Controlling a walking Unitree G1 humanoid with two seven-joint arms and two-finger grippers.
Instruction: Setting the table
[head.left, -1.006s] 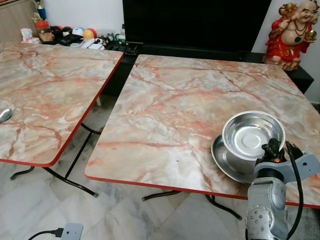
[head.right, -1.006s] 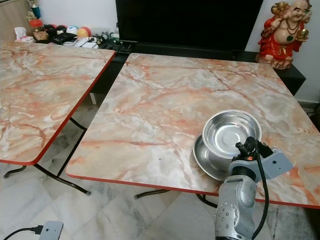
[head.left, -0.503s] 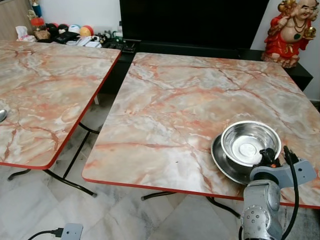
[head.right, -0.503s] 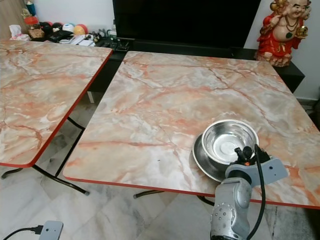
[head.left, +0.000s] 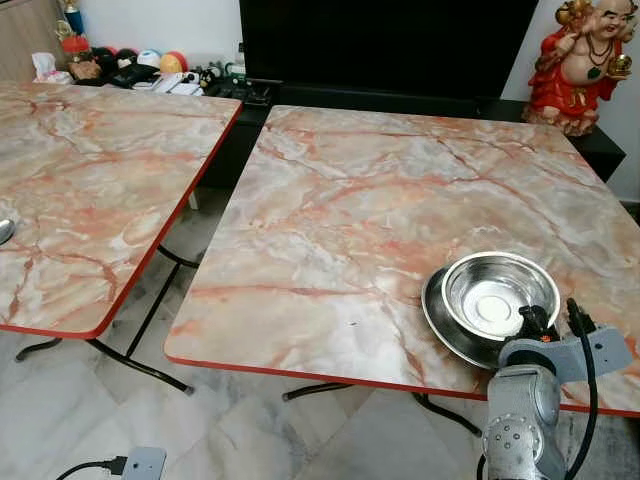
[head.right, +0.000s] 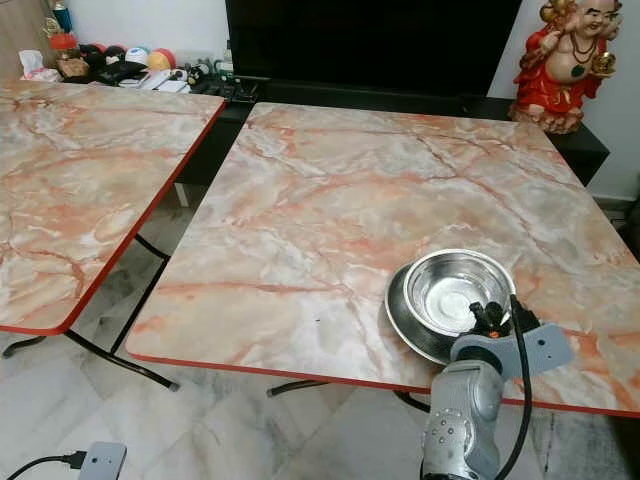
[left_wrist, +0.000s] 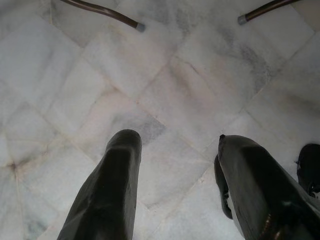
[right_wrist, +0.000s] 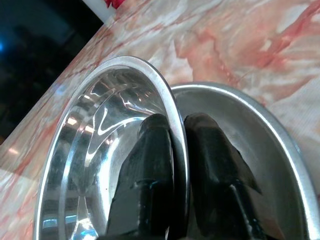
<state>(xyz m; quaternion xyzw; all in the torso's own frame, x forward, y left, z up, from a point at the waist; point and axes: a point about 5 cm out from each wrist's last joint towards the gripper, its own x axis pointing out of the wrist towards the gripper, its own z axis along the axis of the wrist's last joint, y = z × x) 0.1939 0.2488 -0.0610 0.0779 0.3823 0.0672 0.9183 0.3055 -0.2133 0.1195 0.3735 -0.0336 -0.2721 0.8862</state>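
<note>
A steel bowl (head.left: 498, 296) is held just above a steel plate (head.left: 440, 318) near the front right edge of the marble table (head.left: 380, 200). My right gripper (head.left: 533, 322) is at the bowl's near rim. In the right wrist view its two black fingers (right_wrist: 157, 145) pinch the bowl's rim (right_wrist: 170, 100), one inside and one outside, shut on it, with the plate (right_wrist: 260, 130) just beneath. My left gripper (left_wrist: 177, 145) hangs open over the white tiled floor, nothing between its fingers.
A second marble table (head.left: 90, 170) stands to the left across a gap, a spoon (head.left: 5, 231) at its left edge. A red statue (head.left: 585, 60) and a dark TV unit (head.left: 390, 45) stand behind. The grey box (head.left: 140, 463) above the floor is part of my left gripper.
The bowl has come down from a tilted, lifted pose to hang, still tilted, just over the plate, my right gripper sinking with it. The camera shifted slightly.
</note>
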